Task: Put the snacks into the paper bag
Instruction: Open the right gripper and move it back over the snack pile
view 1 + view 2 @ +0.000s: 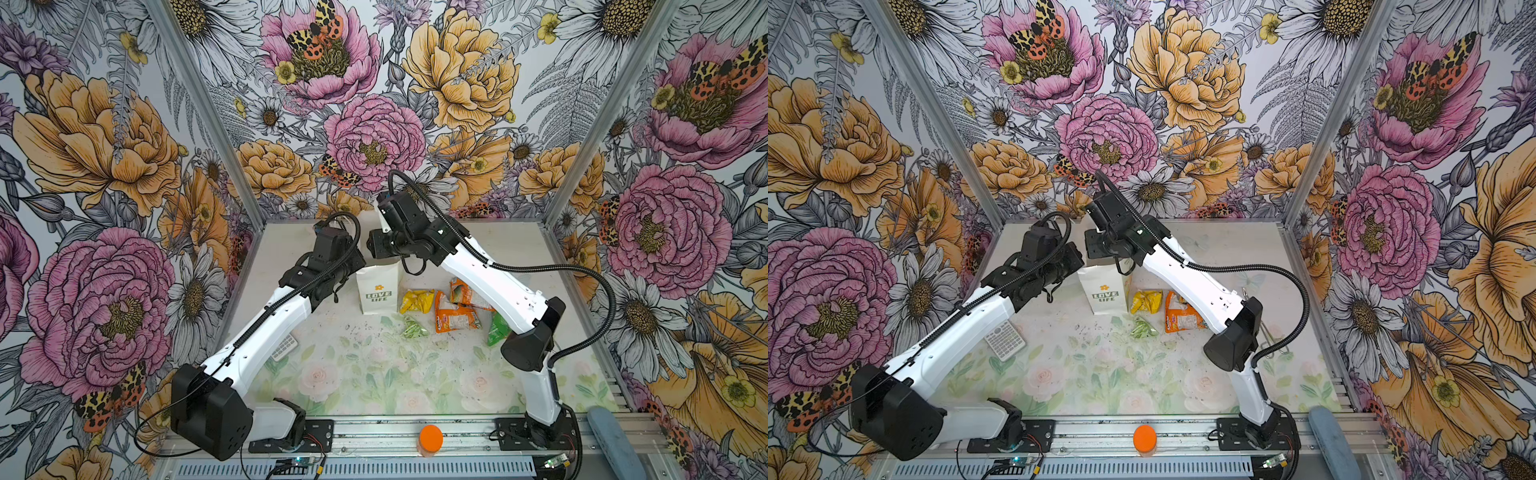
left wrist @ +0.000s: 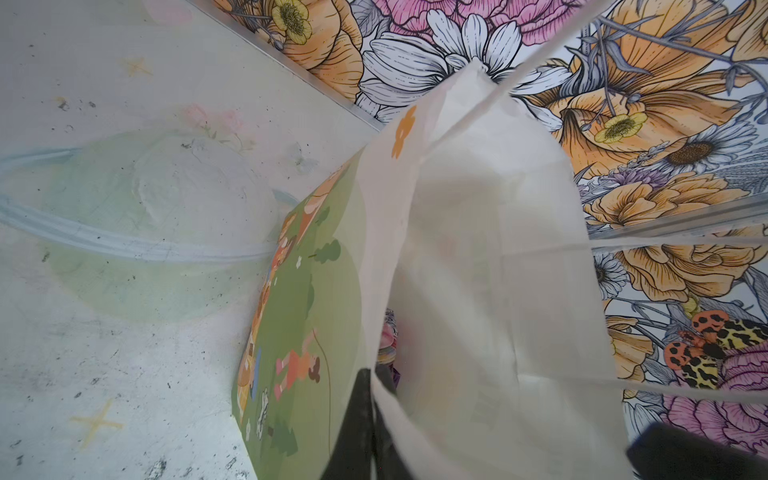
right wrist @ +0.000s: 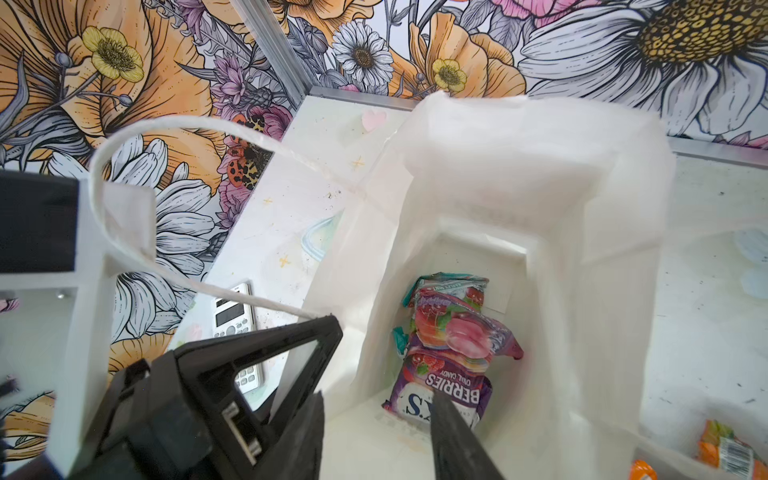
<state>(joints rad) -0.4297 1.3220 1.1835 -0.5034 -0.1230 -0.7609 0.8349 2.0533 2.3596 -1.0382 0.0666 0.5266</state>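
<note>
Snacks in shiny purple and teal packets [image 3: 449, 353] lie inside the white paper bag [image 1: 378, 291]; right claw [image 3: 379, 399] gapes released above, left claw [image 2: 374, 399] clenches its rim.

The paper bag [image 1: 378, 291] is showing white, with green "LOVE LIFE" lettering under an orange flower. In the left wrist view its side is carrying a green meadow print with orange figures. In a top view, at the bag's three o'clock, a yellow packet [image 1: 417, 301] is gleaming, then an orange packet [image 1: 455, 318] and a second orange packet [image 1: 462, 291]. A pale green packet [image 1: 413, 328] is at five o'clock and a bright green packet [image 1: 498, 328] at four o'clock. Inside the bag a purple packet [image 3: 440, 395] and a teal packet [image 3: 446, 286] are showing. The worktop [image 1: 374, 374] is wearing faded pink roses and green leaves. The jar [image 1: 431, 437] is showing an orange lid.
</note>
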